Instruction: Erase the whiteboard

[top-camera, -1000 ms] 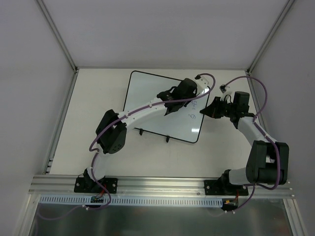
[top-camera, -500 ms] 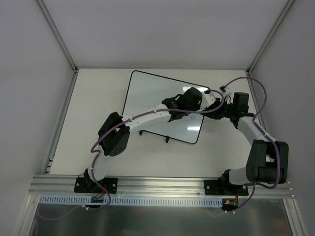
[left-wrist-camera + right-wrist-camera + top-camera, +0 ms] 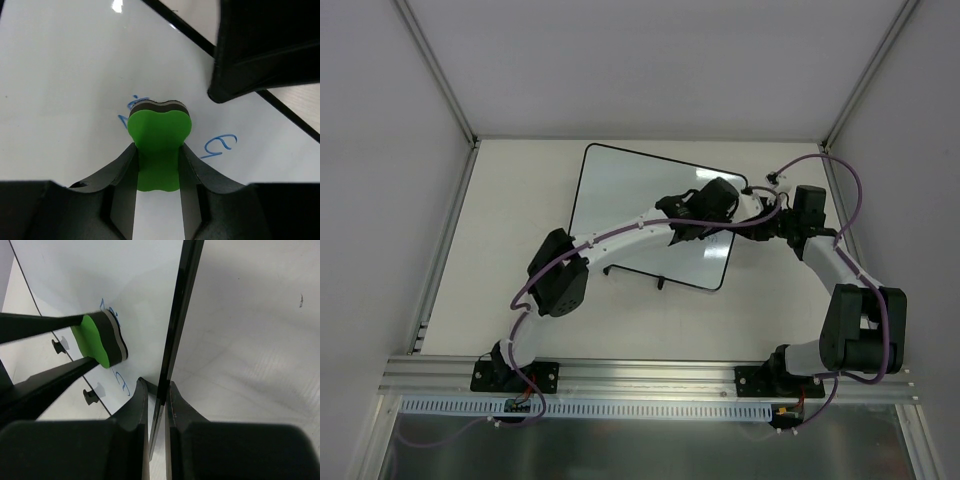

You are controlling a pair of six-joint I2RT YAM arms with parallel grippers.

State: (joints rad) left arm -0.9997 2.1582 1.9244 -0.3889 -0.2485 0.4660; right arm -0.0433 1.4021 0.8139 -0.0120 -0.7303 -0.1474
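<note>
The whiteboard [image 3: 620, 190] stands raised and tilted at the table's middle, with a black rim and blue handwriting [image 3: 220, 145] near its right edge. My left gripper [image 3: 700, 222] is shut on a green eraser block [image 3: 159, 137] and presses its dark felt face onto the board over the writing. In the left wrist view the gripper [image 3: 159, 152] holds the block between both fingers. My right gripper [image 3: 752, 222] is shut on the board's right rim [image 3: 180, 315]. In the right wrist view the gripper [image 3: 159, 390] has one finger on each side of the rim. The eraser [image 3: 97, 337] and the writing [image 3: 122, 382] show there too.
The board's two small black feet [image 3: 660, 283] stick out at its near edge. Grey walls close in the table at the back and both sides. A metal rail [image 3: 640, 375] with both arm bases runs along the near edge.
My left gripper has slid the eraser right and toward the near edge, onto the writing. My right gripper has stayed closed on the board's right rim.
</note>
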